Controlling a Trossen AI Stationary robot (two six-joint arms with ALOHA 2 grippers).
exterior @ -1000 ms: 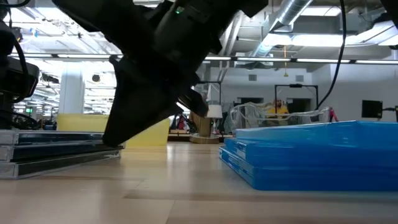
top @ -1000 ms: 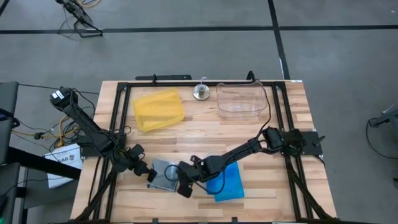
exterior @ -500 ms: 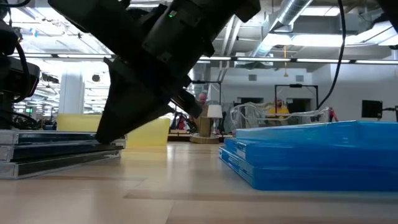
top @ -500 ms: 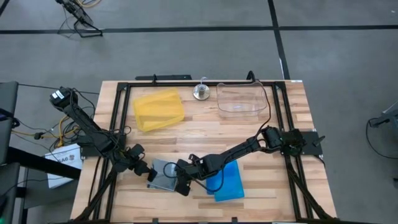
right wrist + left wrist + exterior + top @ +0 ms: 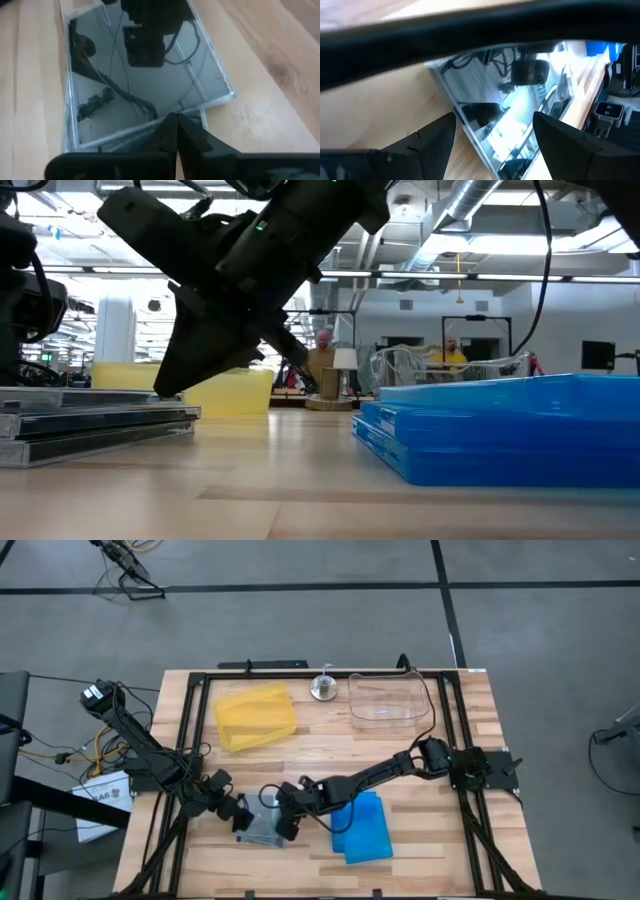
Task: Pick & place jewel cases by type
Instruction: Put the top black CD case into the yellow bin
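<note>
Clear-grey jewel cases (image 5: 262,824) stacked at the table's 7 o'clock, both grippers on them.

You're handling light, stiff, slick and brittle plastic, so take one by opposite thin edges, not the flat lid. Your left gripper (image 5: 238,817), fingers spread wide, straddles the stack's 9 o'clock edge; your right gripper (image 5: 285,823), fingers pinched together and empty, rests at its 3 o'clock edge, probably nudging the top case. The blue jewel cases (image 5: 361,828) lie stacked just beside, toward 5 o'clock.
</note>
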